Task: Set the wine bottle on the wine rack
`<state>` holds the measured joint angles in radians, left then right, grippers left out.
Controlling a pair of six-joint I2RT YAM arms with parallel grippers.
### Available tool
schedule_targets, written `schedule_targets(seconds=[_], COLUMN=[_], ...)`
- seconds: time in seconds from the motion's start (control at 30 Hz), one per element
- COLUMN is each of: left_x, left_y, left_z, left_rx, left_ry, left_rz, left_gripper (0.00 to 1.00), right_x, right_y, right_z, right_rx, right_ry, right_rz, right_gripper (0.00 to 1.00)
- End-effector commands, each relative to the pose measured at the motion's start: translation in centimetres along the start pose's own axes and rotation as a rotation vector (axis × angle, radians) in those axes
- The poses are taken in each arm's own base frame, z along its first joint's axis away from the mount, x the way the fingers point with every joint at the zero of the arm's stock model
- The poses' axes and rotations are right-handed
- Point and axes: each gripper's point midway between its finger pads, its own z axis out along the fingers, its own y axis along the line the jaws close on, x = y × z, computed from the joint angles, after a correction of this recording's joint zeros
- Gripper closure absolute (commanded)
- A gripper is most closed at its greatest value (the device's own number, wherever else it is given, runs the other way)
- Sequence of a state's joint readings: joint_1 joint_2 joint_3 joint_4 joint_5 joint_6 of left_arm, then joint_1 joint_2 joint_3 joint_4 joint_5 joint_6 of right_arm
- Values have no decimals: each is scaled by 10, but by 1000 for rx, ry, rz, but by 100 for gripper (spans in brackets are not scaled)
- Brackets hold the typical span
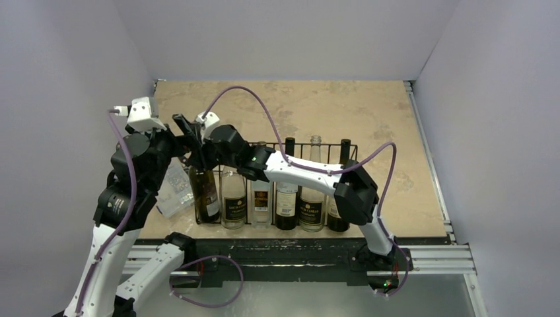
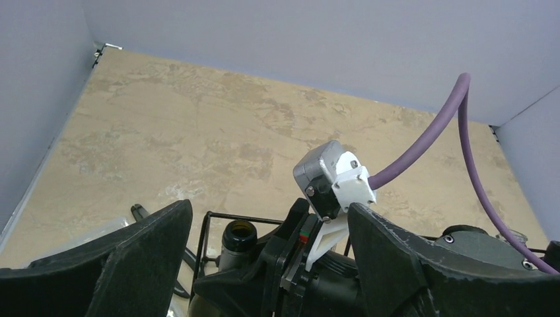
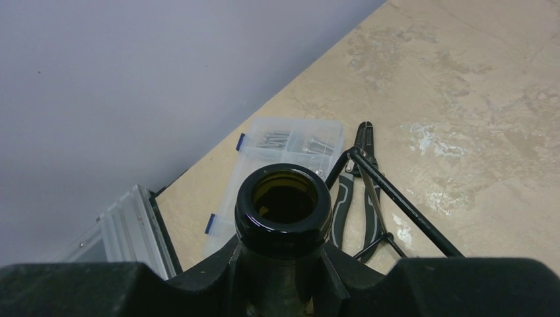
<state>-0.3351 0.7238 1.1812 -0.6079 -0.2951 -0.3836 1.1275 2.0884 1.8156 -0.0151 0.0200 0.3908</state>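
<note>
The dark wine bottle (image 1: 206, 191) hangs upright in the leftmost slot of the black wire wine rack (image 1: 302, 143). My right gripper (image 1: 200, 158) reaches left across the rack and is shut on the bottle's neck. In the right wrist view the open bottle mouth (image 3: 284, 205) rises between the closed fingers, with the rack's corner wire (image 3: 403, 200) to its right. Whether the bottle's base rests on the rack I cannot tell. My left gripper (image 1: 187, 135) is open and empty above the bottle neck. In the left wrist view its wide fingers (image 2: 145, 257) frame the bottle mouth (image 2: 239, 234) and the rack wire (image 2: 222, 215).
Several other bottles (image 1: 285, 198) fill the rack along the table's near edge. A clear plastic organiser box (image 1: 173, 191) lies left of the rack and also shows in the right wrist view (image 3: 290, 142). Grey-handled pliers (image 3: 343, 198) lie beside it. Walls enclose the table.
</note>
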Motion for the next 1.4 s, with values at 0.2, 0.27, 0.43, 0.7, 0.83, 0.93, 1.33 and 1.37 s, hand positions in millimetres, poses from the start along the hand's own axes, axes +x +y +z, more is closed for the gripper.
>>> schedule_targets(seconds=[0.2, 0.27, 0.43, 0.7, 0.83, 0.93, 1.33, 1.37], left_x=[-18, -24, -29, -31, -32, -34, -36, -37], left_y=[-23, -25, -20, -16, -16, -17, -17, -17], left_z=[3, -2, -9, -14, -17, -20, -25, -26], left_rx=[176, 200, 186, 164, 164, 170, 178, 178], left_ry=[-169, -219, -254, -236, -236, -236, -245, -247], left_rz=[59, 40, 30, 32, 30, 26, 16, 16], left_gripper=[1, 1, 1, 2, 2, 2, 2, 2], right_x=[45, 46, 49, 51, 50, 51, 52, 52], right_y=[-34, -34, -40, -52, -56, -59, -73, -73], right_z=[15, 17, 19, 22, 15, 12, 4, 2], right_rx=[126, 126, 160, 233, 283, 312, 411, 412], right_ry=[113, 112, 123, 121, 115, 101, 101, 102], right_rz=[-93, -92, -87, -56, 10, 60, 117, 118], right_gripper=[93, 92, 92, 85, 80, 68, 41, 40])
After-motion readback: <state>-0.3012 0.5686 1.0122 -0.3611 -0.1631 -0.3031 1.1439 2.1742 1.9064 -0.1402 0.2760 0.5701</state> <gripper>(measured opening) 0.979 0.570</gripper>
